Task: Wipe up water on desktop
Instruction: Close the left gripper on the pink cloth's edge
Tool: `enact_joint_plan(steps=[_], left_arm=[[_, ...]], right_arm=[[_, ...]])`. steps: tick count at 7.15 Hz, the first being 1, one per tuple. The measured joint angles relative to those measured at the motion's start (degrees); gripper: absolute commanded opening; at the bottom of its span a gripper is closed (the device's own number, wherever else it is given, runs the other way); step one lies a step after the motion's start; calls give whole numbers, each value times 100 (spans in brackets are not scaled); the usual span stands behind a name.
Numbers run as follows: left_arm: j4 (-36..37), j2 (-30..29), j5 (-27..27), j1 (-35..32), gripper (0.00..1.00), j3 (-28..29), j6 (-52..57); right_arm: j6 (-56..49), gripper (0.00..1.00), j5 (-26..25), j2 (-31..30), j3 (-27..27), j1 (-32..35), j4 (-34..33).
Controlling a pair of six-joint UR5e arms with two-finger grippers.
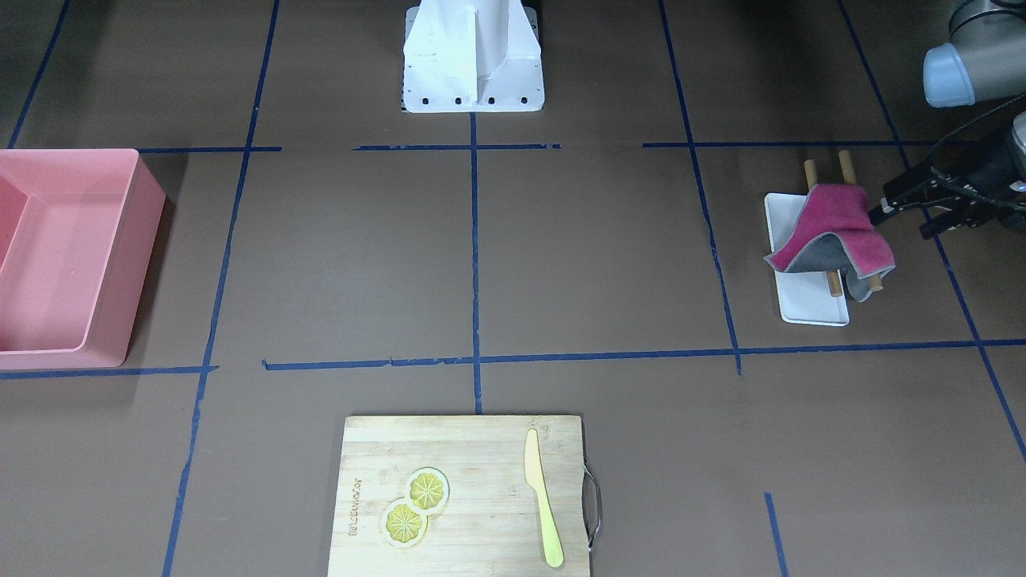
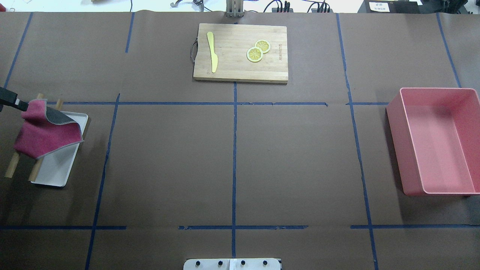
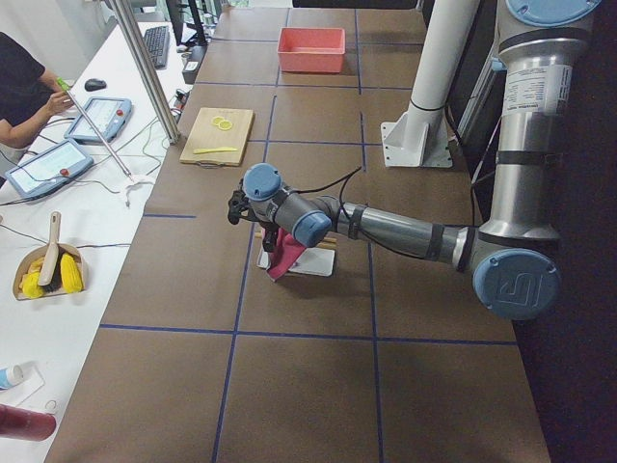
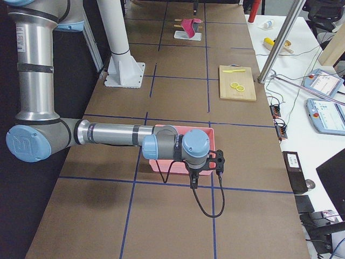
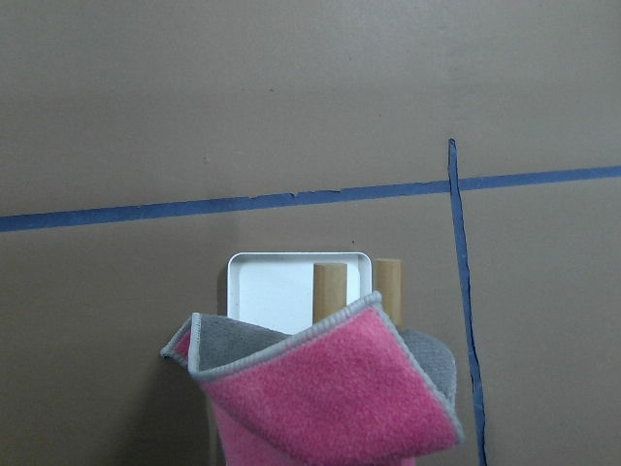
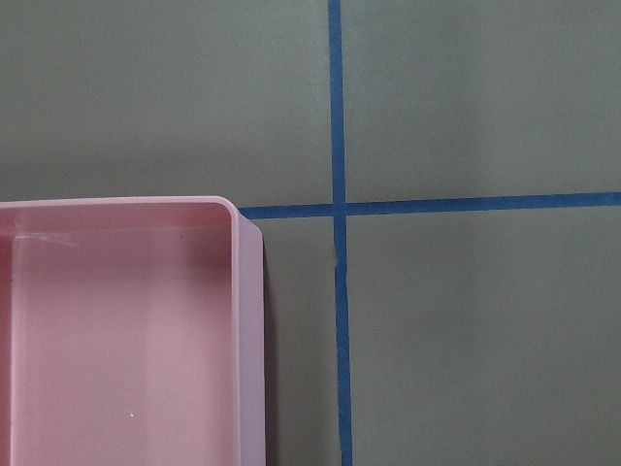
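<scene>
The desktop [image 1: 593, 256] is dark brown with blue tape lines; I see no water on it in any view. My left gripper [image 1: 878, 212] is open near one corner of a pink-and-grey cloth [image 1: 842, 224]. The cloth lies over two wooden rods [image 1: 809, 170] and a white tray [image 1: 809, 308]. In the overhead view the gripper [image 2: 18, 104] comes in at the left edge with the cloth [image 2: 45, 137] draped below it. The cloth [image 5: 330, 388] fills the bottom of the left wrist view. My right gripper [image 4: 220, 163] shows only in the exterior right view, beside the pink bin; it is open.
A pink bin [image 2: 435, 142] stands at the robot's right. A bamboo cutting board [image 2: 232, 65] at the far edge carries a yellow knife [image 2: 212, 50] and two lemon slices [image 2: 258, 50]. The white robot base [image 1: 473, 56] stands at the near middle.
</scene>
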Motion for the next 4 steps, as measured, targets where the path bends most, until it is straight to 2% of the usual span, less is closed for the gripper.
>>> enact_joint_plan(steps=[4], left_arm=[[-184, -3, 27, 227, 98, 152, -170]], right_arm=[[0, 100, -11, 0, -2, 0, 0]])
